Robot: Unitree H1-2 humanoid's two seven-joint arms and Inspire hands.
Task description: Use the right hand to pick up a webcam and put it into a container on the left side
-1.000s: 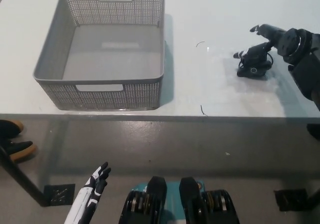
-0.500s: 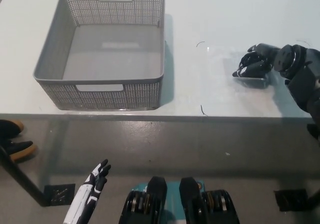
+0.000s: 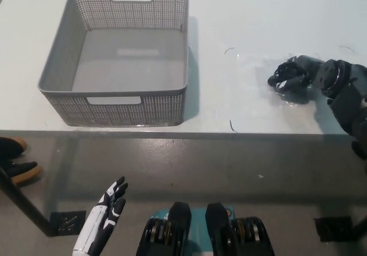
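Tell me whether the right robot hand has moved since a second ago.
Yes. The right robot hand has dropped down over the webcam; the basket has not shifted.

looks like lab or test room, plain white table [image 3: 246, 15], grey perforated basket [image 3: 117, 104], bare grey floor [image 3: 229, 170], someone's shoes [image 3: 14, 158] at table edge
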